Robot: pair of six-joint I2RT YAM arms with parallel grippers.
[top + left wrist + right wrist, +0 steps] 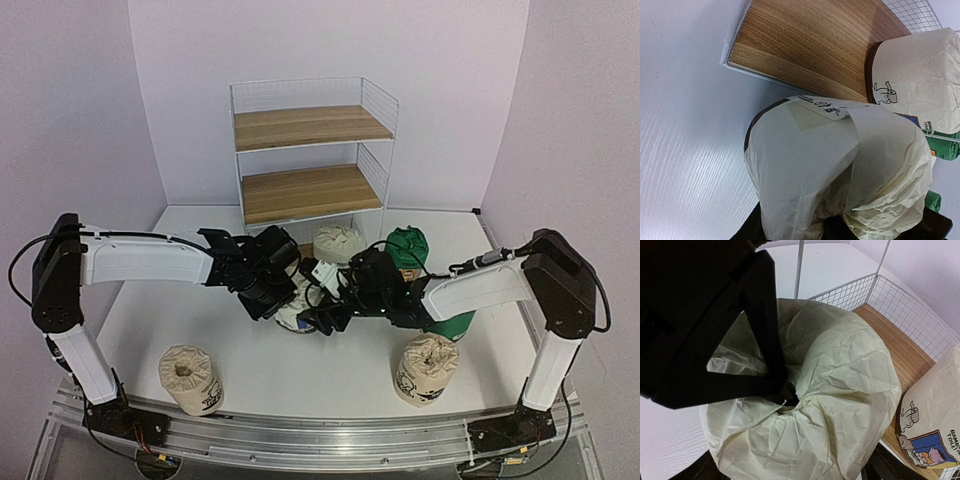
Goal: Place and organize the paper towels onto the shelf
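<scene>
Beige front-left roll point(190, 378) shows only overhead.

It looked a robot lab — bare lilac walls point(80, 100) boxed a white counter point(300, 365), two arms point(140, 258) bolted to a metal rail point(320, 428) along the bottom edge.

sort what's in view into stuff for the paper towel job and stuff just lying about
For the job:
shelf
centre white roll
white roll on the bottom board
far green roll
near green roll
left beige roll
right beige roll

Just there:
table
metal rail
</scene>
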